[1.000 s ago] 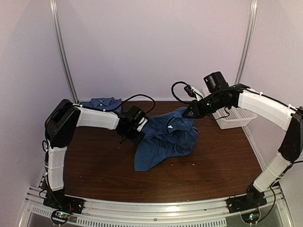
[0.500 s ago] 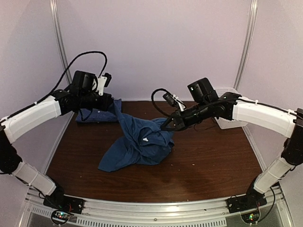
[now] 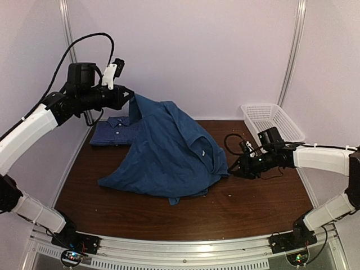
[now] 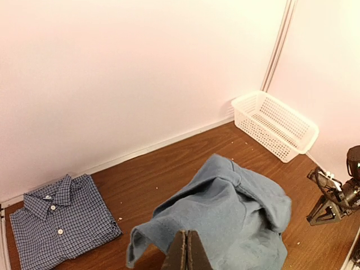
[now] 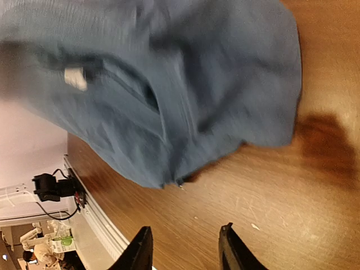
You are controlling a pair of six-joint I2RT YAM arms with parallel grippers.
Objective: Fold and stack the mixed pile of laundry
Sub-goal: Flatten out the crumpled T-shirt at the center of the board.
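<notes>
Pinched only by the closed left end effector [image 3: 130,97], the right end effector [image 3: 235,170] parted and empty, the hanging teal-blue cloth t-shirt [image 3: 169,152] may slip.

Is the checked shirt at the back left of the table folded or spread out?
Folded. The checked shirt lies flat as a compact rectangle, collar on top, with its sleeves tucked out of sight.
</notes>
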